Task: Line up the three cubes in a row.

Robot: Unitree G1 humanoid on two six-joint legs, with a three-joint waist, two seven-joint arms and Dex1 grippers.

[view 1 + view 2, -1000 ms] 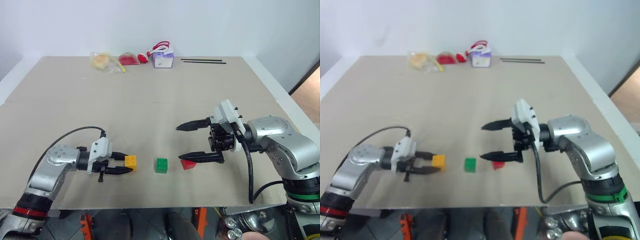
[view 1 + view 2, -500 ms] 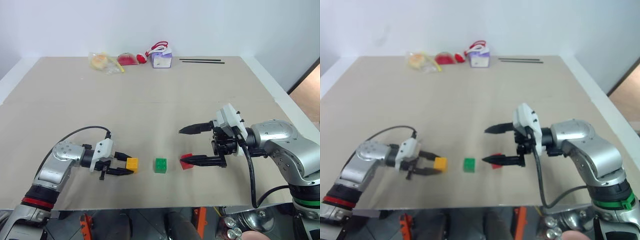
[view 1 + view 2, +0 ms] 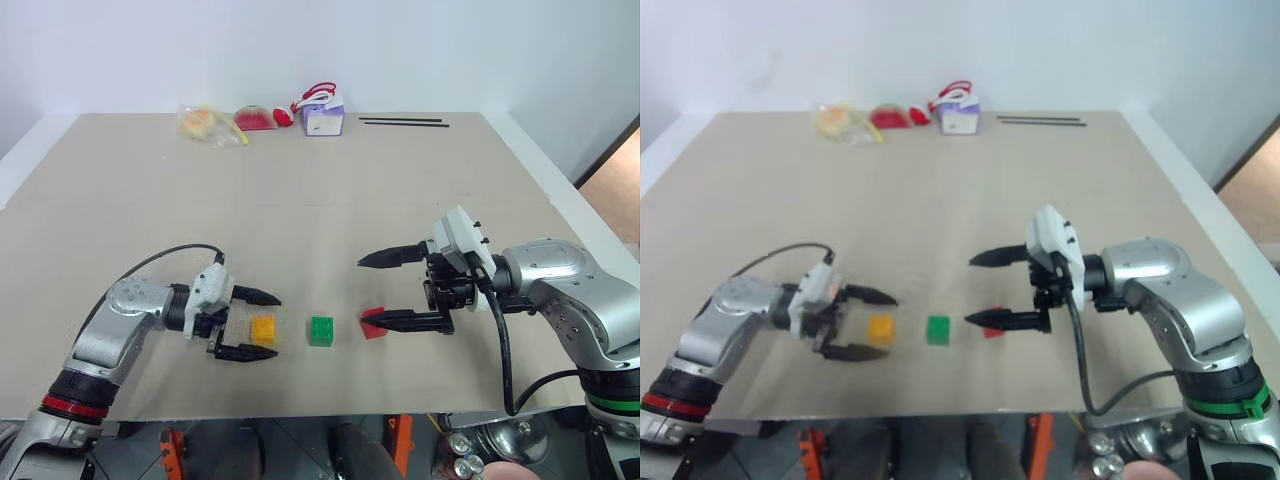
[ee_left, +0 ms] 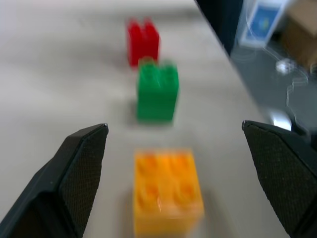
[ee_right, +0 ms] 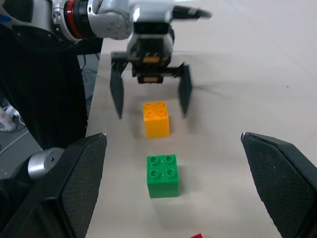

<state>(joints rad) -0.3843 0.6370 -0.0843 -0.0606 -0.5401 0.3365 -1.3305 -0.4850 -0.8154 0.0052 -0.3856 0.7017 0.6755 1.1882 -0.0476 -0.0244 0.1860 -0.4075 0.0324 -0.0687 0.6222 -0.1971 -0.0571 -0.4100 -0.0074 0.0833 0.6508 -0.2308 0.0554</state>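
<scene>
Three cubes sit in a row near the counter's (image 3: pixel 400 200) front edge: orange-yellow cube (image 3: pixel 263 328), green cube (image 3: pixel 321 331), red cube (image 3: pixel 374 323). Left gripper (image 3: pixel 266 325) is spread wide around the orange-yellow one, not gripping. Right gripper (image 3: pixel 368 291) gapes apart too, its lower finger raised clear of the red cube.

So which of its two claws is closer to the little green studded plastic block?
Left. The left gripper stands open around the orange-yellow block just beside the green studded plastic block; the right gripper is open beyond the red block.
</scene>
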